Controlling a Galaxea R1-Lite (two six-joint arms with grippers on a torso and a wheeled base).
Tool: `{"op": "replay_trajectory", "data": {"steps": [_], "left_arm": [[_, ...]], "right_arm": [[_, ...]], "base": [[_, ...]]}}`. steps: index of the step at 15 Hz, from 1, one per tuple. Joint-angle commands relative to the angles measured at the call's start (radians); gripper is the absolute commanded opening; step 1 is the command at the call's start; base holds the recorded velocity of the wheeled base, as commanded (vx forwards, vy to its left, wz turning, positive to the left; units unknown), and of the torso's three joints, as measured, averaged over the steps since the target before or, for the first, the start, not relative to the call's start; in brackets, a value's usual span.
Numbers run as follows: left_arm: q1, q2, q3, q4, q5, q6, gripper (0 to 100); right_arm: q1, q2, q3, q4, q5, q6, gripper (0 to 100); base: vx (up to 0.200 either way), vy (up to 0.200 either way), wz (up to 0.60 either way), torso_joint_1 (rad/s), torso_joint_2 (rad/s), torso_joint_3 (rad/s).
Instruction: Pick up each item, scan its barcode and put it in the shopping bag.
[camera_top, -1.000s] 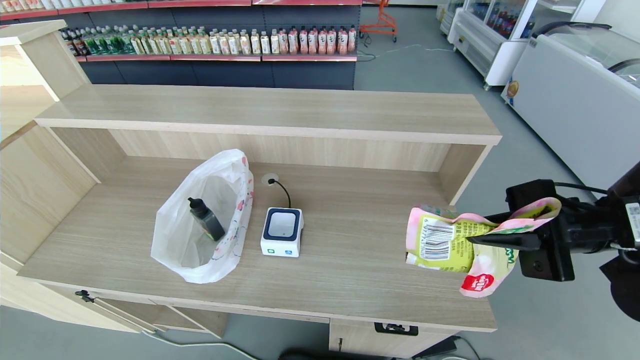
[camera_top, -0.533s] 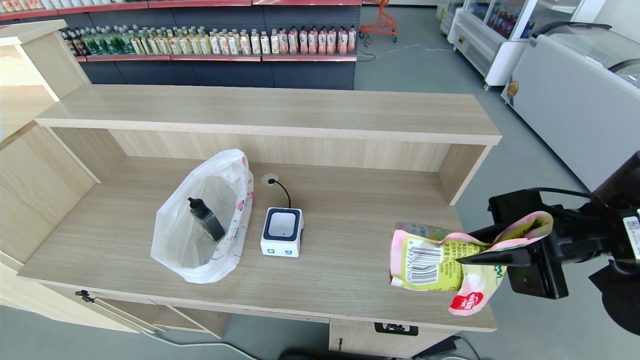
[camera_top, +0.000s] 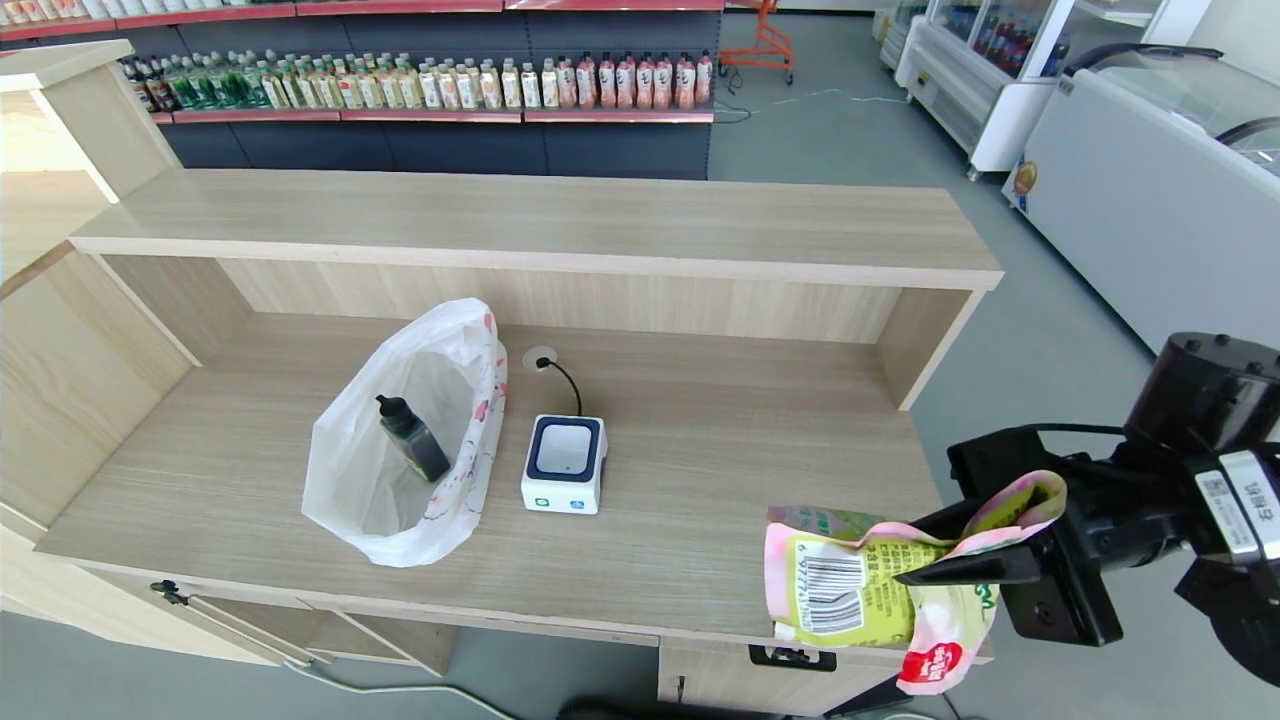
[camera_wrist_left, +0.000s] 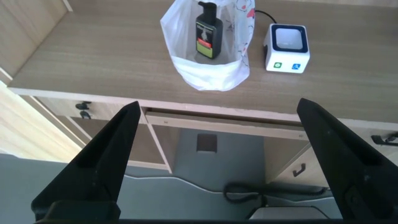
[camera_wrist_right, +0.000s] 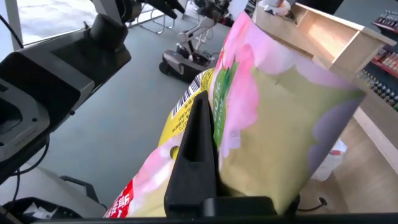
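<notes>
My right gripper (camera_top: 975, 545) is shut on a pink and green snack pouch (camera_top: 860, 590), held above the counter's front right corner with its barcode (camera_top: 828, 594) facing up. In the right wrist view the pouch (camera_wrist_right: 267, 118) is pinched by a dark finger (camera_wrist_right: 196, 155). The white scanner (camera_top: 564, 463) sits mid-counter, also seen from the left wrist (camera_wrist_left: 287, 48). Left of it stands the white shopping bag (camera_top: 410, 440) with a dark pump bottle (camera_top: 412, 438) inside; bag (camera_wrist_left: 208, 65) and bottle (camera_wrist_left: 206, 34) show from the left wrist too. My left gripper (camera_wrist_left: 217, 162) is open, higher than the counter's front edge.
The wooden counter (camera_top: 680, 480) has a raised back shelf (camera_top: 540, 225) and side walls. A cable (camera_top: 566, 380) runs from the scanner to a hole in the counter. Drawers (camera_wrist_left: 217, 140) sit under the front edge. Bottle shelves and freezers (camera_top: 1130, 170) stand behind.
My right gripper has carried the pouch toward the counter's front edge and slightly left. The bag, bottle and scanner have not moved.
</notes>
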Motion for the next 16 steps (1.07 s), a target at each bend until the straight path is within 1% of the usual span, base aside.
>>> {"op": "replay_trajectory", "data": {"steps": [1,10,13,16], "left_arm": [[0.000,0.000,0.000,0.000,0.000,0.000,100],[0.000,0.000,0.000,0.000,0.000,0.000,100],[0.000,0.000,0.000,0.000,0.000,0.000,100],[0.000,0.000,0.000,0.000,0.000,0.000,100]], "right_arm": [[0.006,0.013,-0.002,0.009,0.041,0.000,0],[0.025,0.067,0.002,0.018,0.041,-0.009,0],[0.025,0.089,0.002,0.017,0.035,-0.045,0],[0.025,0.095,0.002,0.017,0.033,-0.049,0]], "base": [[0.000,0.000,0.00,0.000,0.00,0.000],[0.000,0.000,0.00,0.000,0.00,0.000],[0.000,0.000,0.00,0.000,0.00,0.000],[0.000,0.000,0.00,0.000,0.00,0.000]]}}
